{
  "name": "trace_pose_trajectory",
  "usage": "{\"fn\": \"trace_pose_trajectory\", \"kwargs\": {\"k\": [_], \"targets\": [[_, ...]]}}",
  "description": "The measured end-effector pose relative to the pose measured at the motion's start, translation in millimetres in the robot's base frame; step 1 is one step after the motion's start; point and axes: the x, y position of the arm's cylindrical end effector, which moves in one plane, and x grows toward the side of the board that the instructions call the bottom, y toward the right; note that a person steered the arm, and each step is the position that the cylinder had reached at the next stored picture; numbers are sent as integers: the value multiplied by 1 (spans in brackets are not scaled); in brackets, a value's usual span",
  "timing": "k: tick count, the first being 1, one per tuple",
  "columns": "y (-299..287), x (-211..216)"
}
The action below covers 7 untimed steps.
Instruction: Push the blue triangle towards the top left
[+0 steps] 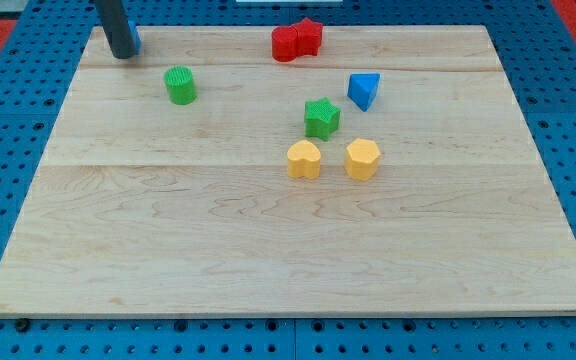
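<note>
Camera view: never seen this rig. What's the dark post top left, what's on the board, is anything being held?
One camera looks down at an angle on a wooden board lying on a blue pegboard. The dark post is the robot arm's rod; it has no gripper and only pushes, so nothing is held. My tip rests at the view's top left, against a small blue block mostly hidden behind it. Nearby sits a green cylinder. At the top are two red blocks, touching. Right of centre: the blue triangle, a green star, and two separate yellow blocks, far from my tip.
</note>
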Motion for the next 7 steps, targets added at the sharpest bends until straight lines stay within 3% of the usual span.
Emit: {"fn": "trace_pose_trajectory", "kwargs": {"k": [3, 5, 6, 7], "targets": [[-2, -6], [148, 51], [224, 60], [272, 41]]}}
